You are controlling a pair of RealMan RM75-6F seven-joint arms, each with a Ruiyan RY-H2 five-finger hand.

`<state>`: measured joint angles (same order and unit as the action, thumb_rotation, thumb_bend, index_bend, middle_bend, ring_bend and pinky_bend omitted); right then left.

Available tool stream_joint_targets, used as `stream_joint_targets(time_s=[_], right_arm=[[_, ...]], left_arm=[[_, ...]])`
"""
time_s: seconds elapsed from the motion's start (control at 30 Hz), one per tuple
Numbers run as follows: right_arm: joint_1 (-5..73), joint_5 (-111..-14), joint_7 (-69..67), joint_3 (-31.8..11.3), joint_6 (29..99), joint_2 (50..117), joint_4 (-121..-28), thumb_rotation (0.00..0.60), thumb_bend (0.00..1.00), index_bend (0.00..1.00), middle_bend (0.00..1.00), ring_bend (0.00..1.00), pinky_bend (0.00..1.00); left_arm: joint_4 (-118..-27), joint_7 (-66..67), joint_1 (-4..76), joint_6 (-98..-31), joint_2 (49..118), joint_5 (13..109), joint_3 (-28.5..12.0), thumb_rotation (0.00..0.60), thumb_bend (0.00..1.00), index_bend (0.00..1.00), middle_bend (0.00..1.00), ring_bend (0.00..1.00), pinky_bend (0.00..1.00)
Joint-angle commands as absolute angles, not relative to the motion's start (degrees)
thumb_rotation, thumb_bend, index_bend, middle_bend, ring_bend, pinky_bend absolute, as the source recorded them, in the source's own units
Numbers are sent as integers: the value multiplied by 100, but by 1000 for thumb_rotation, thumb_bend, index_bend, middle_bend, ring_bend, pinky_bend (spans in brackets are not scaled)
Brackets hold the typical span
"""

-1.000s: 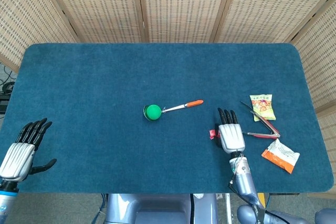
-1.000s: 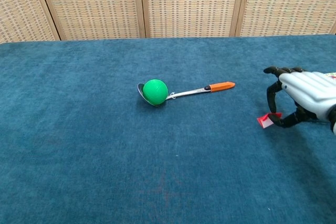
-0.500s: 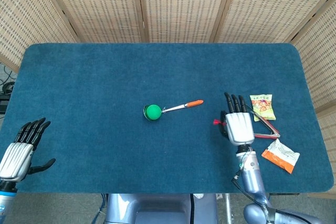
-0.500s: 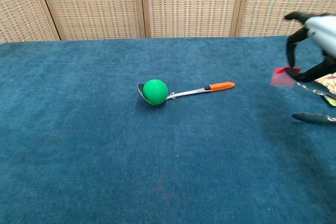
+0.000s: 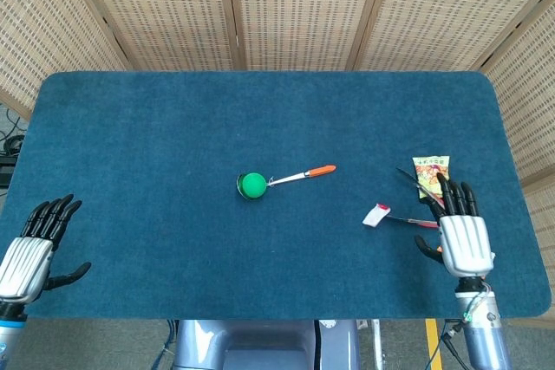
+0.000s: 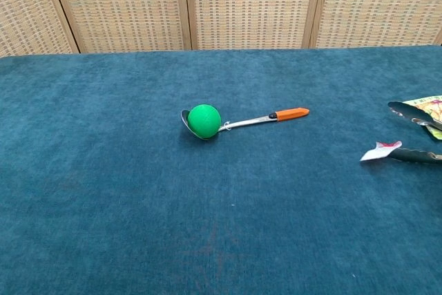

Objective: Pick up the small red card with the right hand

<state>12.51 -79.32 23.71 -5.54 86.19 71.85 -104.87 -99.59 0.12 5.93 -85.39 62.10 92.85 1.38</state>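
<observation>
1. The card [image 5: 376, 215] lies loose on the tabletop [image 5: 173, 127], pale side mostly up with a strip of red showing, so by my judgement the card has been picked up and let go, and the step in hand is the move away from it.
2. The right hand [image 5: 465, 240] holds nothing: its fingers are straight, slightly spread and pointing away from the robot, with the back of the hand facing up.
3. The card sits to the left of the right hand, a little further from the robot than the palm, and clearly apart from the fingers. It rests against the tip of the tongs [image 5: 425, 205], which run from the card toward the hand.
4. A snack packet [image 5: 431, 174] lies just beyond the right fingertips, on the far side of the tongs.
5. The next move calls for the right hand to keep moving away from the card. The card is thin and lies nearly flat on the carpet-like cloth, with the tongs touching it.
6. The left hand [image 5: 32, 244] hovers above the near left edge of the tabletop, fingers extended and spread, holding nothing, far from the card.
7. The ball [image 5: 252, 184] and spoon [image 5: 299, 175] lie well to the left of the right hand, out of the way.
</observation>
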Motion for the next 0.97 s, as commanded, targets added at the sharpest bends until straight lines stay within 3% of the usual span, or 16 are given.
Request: stream_joint_targets(time_s=[0.03, 0.2, 0.37, 0.57, 0.97], right_arm=[[936, -8405, 2012, -299, 9019, 6991, -10458, 600, 229, 237, 0, 0, 0], [488, -8866, 1382, 12, 9509, 6781, -10163, 600, 208, 207, 0, 0, 0], [394, -8881, 1218, 124, 9380, 6672, -10005, 600, 185, 147, 0, 0, 0], [405, -8783, 1266, 180, 9015, 6489, -9982, 600, 129, 1, 0, 0, 0], [404, -8616, 1270, 121, 8677, 6354, -10032, 600, 105, 0, 0, 0, 0]], left_arm=[[-9971, 34, 579, -8565, 6210, 9309, 145, 600, 215, 0, 0, 0, 0], [-9975, 64, 546, -8617, 6198, 9312, 143, 600, 214, 0, 0, 0, 0], [-9988, 94, 525, -8655, 6187, 9309, 133, 600, 212, 0, 0, 0, 0], [-9912, 162, 522, -8631, 6242, 9180, 75, 600, 193, 0, 0, 0, 0], [-9977, 339, 481, -8694, 6272, 9250, 88, 600, 169, 0, 0, 0, 0]])
